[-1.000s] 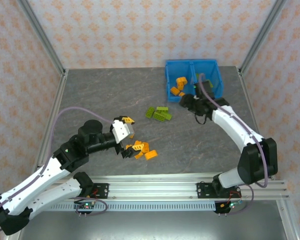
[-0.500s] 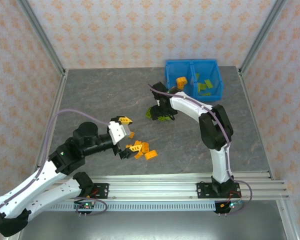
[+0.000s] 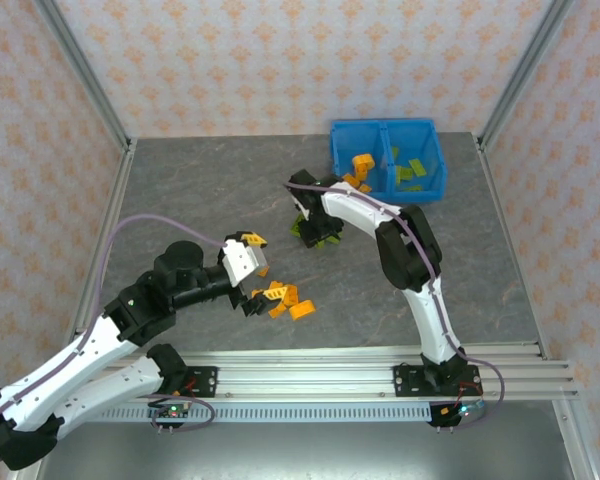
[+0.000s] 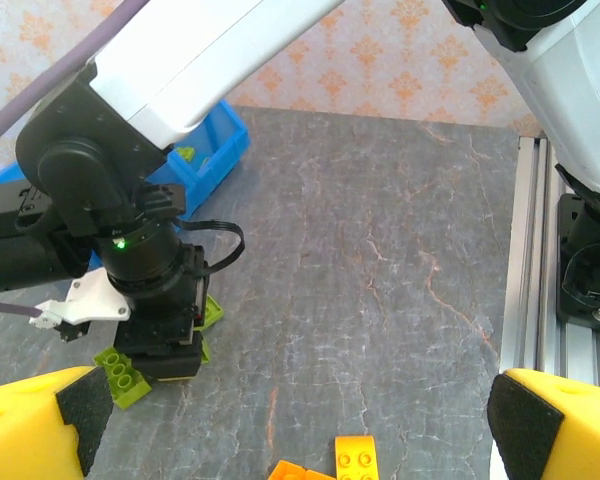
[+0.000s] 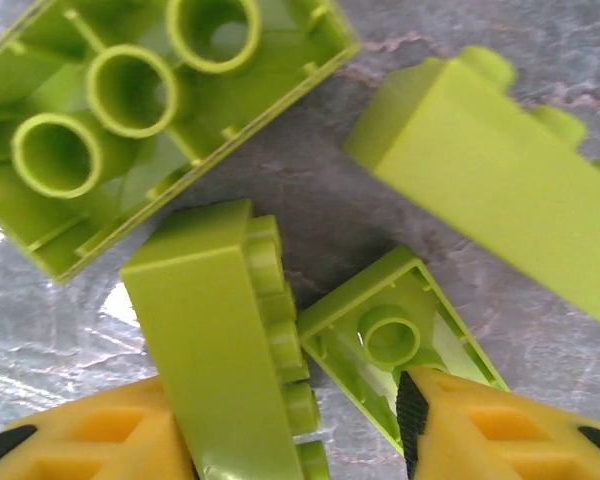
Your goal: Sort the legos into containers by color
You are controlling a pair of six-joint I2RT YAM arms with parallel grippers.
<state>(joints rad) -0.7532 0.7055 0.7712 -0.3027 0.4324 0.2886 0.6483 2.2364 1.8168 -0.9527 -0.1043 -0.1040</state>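
lime lego [image 5: 220, 340] between right jaws; left jaws wide open

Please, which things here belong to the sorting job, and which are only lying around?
Belong to the job:
- green bricks on the table
- orange bricks on the table
- blue bin
- sorted bricks inside it

Only lying around:
- purple cable
- metal rail at the near edge

Grey table [image 3: 200, 200], loose legos [image 3: 280, 297], blue bin [image 3: 336, 160]
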